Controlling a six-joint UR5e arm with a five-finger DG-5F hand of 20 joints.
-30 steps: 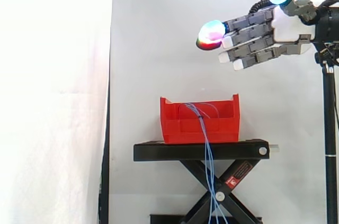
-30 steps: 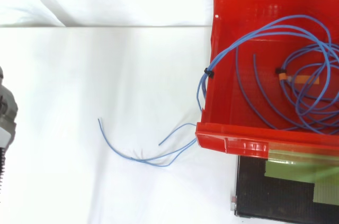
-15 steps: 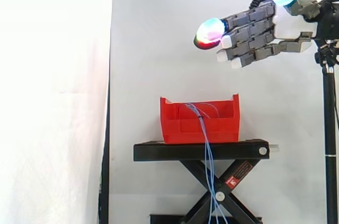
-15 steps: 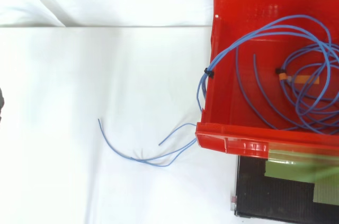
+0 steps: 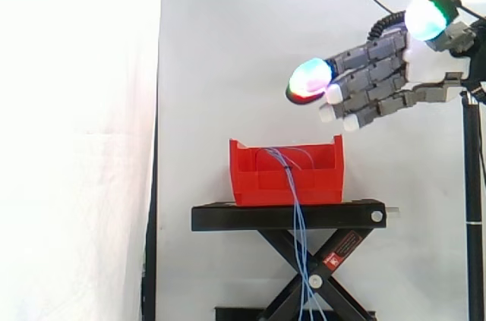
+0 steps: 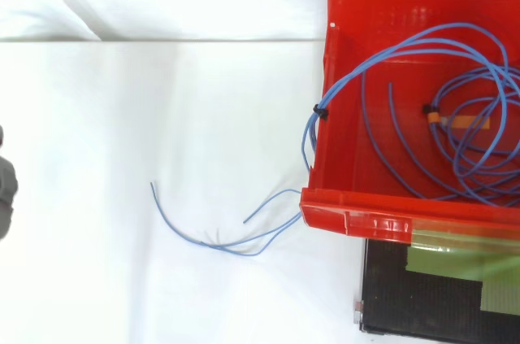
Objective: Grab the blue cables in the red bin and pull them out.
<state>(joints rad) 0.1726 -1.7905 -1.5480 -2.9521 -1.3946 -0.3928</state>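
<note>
A red bin (image 5: 285,175) stands on a black scissor stand (image 5: 288,216). From above, the red bin (image 6: 349,198) holds coiled blue cables (image 6: 455,124), with several strands draped over its left wall and ending on the white surface (image 6: 219,234). In the side view those blue cable strands (image 5: 298,237) hang down the bin's front. My hand (image 5: 380,78) hovers above and to the right of the bin, well clear of it, fingers stretched out leftward and open with nothing held. One fingertip (image 5: 310,78) glows green and red. A grey bit of the hand (image 6: 5,193) shows at the top view's left edge.
A white curtain hangs behind the bin. A black tripod pole (image 5: 474,184) stands at the right edge of the side view. Green tape (image 6: 455,263) lies on the black stand top below the bin.
My hand dropped a little and tilted its fingers downward toward the bin. The cables and bin have not moved.
</note>
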